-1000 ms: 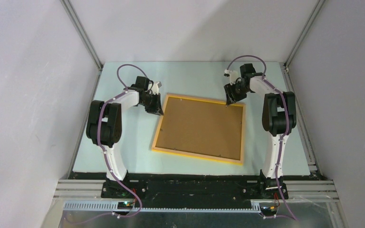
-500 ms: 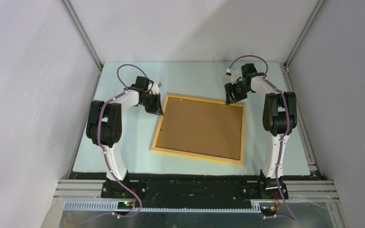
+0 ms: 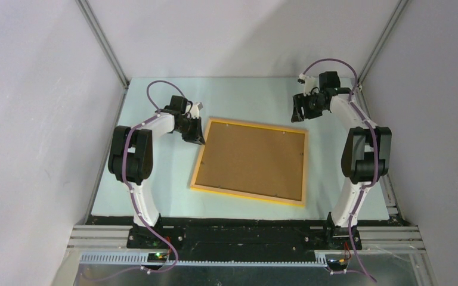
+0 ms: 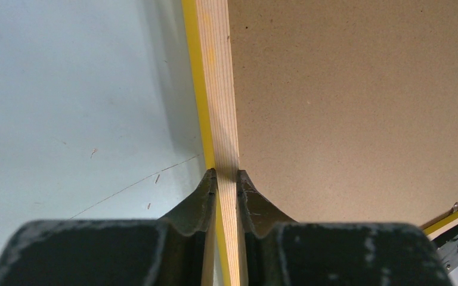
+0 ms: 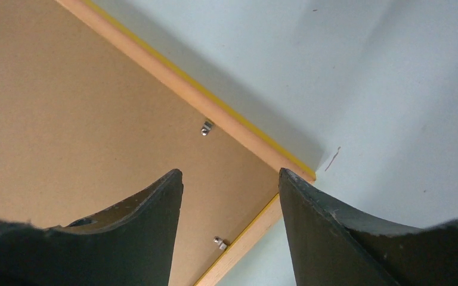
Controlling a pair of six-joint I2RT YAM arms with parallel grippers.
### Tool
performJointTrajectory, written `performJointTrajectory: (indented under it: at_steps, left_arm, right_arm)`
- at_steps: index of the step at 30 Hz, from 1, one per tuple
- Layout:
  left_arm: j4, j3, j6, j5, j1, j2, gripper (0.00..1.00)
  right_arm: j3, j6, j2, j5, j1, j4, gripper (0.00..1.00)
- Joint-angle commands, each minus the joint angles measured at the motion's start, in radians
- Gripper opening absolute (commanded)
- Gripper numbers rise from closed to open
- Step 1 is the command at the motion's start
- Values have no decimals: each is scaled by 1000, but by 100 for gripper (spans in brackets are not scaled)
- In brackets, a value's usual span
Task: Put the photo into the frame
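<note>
Frame (image 3: 198,159) lies flat, back side up, on the worktop (image 3: 244,98), w/ the brown backing board (image 3: 251,159) filling its opening. Photo is not visible in any view; can't tell if it sits under the board or is elsewhere. Left hand (image 3: 195,138) is partway down from the frame's far-left corner, narrow, pinching the frame's left rail: left wrist view shows the hand (image 4: 226,176) w/ one finger on the outer yellow edge of the rail (image 4: 220,89) and one on the board side. Right hand (image 3: 300,110) hangs just off the frame's far-right corner, raised, wide, nothing between its fingers; right wrist view shows the hand (image 5: 231,179) looking down on that corner, w/ the rail (image 5: 214,104) and two small metal tabs (image 5: 206,127) just inside it. Risks, my judgement: the pinch is on one thin rail at one point only, so any lift or pull there probably pivots or drags the whole frame and could twist it out of the grip. If the tabs aren't turned over the board, tilting the frame could let the board shift or drop out, plus the photo if it's under there. Tabs are tiny vs the fingers, so the right hand could slip off one, or bump the corner on the way down and skew the frame against the left pinch. Writing/brands: none readable on the frame, board, hands or worktop.
</note>
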Motion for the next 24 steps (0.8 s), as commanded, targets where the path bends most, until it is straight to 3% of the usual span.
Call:
performJointTrajectory:
  at_steps: [1, 12, 18, 24]
  left_arm:
    - [-66, -40, -10, 41, -15, 43, 0]
    - [-56, -64, -19, 172, -15, 64, 0]
    - [19, -143, -109, 183, -15, 49, 0]
    - [69, -197, -161, 164, -16, 8, 0]
  right_arm:
    - [-39, 12, -62, 11, 28, 34, 65]
    - [206, 22, 74, 60, 193, -28, 66]
    - [341, 52, 196, 35, 258, -53, 66]
    - [367, 95, 251, -7, 312, -11, 67]
